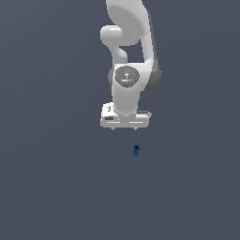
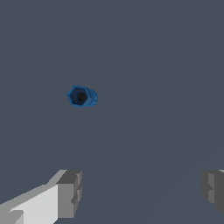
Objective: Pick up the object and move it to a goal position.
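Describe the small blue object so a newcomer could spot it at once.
Start at the white robot arm hanging in the middle of the exterior view, and go down to its open gripper. Just below it, slightly toward the exterior view's right, lies a tiny dark blue peg on the plain grey floor. It is the only coloured thing there.

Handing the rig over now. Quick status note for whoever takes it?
Gripper: open, empty, fingers spread wide, hanging above the floor.
Peg: on the floor, apart from the gripper, slightly toward the exterior view's right of it and not between the fingers. Wrist view shows it end-on.
Done: nothing picked up yet.
Left: line up over the peg, descend, grasp, lift, carry to goal. No goal marker is visible in either view.
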You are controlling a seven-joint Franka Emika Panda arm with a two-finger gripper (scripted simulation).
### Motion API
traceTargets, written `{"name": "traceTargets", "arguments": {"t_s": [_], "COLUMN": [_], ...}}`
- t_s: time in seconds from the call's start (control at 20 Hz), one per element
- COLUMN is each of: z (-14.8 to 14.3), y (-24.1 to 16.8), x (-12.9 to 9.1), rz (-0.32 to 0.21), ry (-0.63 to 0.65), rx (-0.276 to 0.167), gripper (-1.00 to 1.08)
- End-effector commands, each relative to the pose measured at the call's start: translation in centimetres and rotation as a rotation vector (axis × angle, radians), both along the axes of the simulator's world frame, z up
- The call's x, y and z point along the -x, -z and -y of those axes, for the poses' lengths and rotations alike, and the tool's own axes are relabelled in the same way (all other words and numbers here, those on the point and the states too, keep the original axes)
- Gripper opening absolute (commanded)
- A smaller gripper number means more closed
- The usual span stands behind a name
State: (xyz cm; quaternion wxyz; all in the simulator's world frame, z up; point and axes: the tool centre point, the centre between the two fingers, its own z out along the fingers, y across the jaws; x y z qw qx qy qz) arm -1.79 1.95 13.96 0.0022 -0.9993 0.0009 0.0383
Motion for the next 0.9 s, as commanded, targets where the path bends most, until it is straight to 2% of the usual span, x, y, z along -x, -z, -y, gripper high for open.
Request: {"name": "traceTargets", "arguments": {"t_s": [0.0, 0.85], "z": [-0.4, -4.8], "y": [0.3, 3.7], "x": [-0.4, -5.0], "rz": [0.004, 0.059], "ry": [0.025, 0.323], "rx": [0.002, 0.017], "gripper": [1.00, 1.00]}}
